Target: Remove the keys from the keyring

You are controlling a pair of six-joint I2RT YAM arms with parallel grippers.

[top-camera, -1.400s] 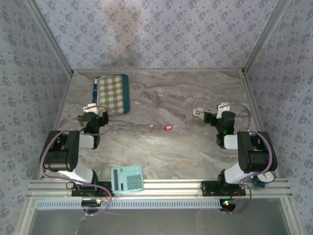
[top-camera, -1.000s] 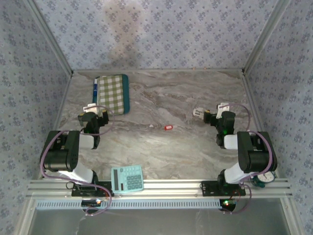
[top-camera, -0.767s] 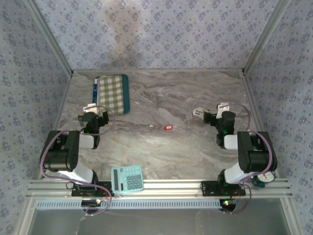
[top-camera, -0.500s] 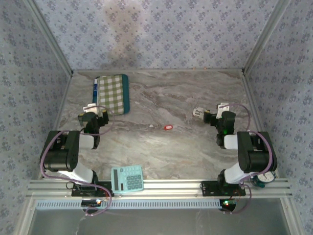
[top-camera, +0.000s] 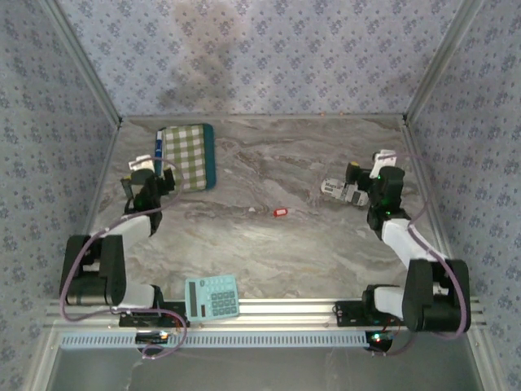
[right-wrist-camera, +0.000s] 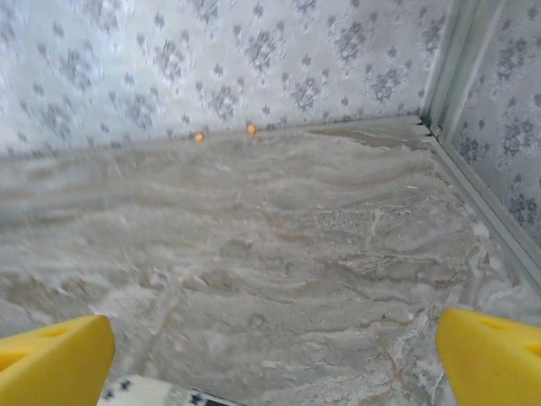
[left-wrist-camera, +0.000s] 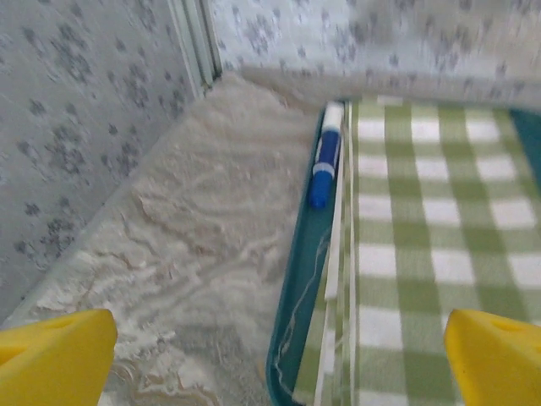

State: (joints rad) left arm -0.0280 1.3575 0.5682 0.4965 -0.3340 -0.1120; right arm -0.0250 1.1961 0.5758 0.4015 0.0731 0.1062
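The keys (top-camera: 280, 212) are a tiny red oblong piece lying on the marble table near its middle; I cannot make out the keyring's metal at this size. My left gripper (top-camera: 149, 173) is far to their left, at the near corner of the checked cloth. In the left wrist view it (left-wrist-camera: 275, 364) is open, with yellow fingertips (left-wrist-camera: 51, 359) wide apart and nothing between them. My right gripper (top-camera: 362, 183) is to the right of the keys. It (right-wrist-camera: 270, 364) is open too, over bare table, with its yellow fingertips (right-wrist-camera: 490, 355) at the frame's corners.
A green-checked cloth on a teal mat (top-camera: 186, 156) lies at the back left, with a blue-and-white marker (left-wrist-camera: 324, 165) along its left edge. A small white patterned object (top-camera: 332, 188) sits just left of my right gripper. A teal calculator (top-camera: 212, 297) rests at the near edge. Walls close three sides.
Both arms have unfolded and raised their grippers. The keys have not moved.
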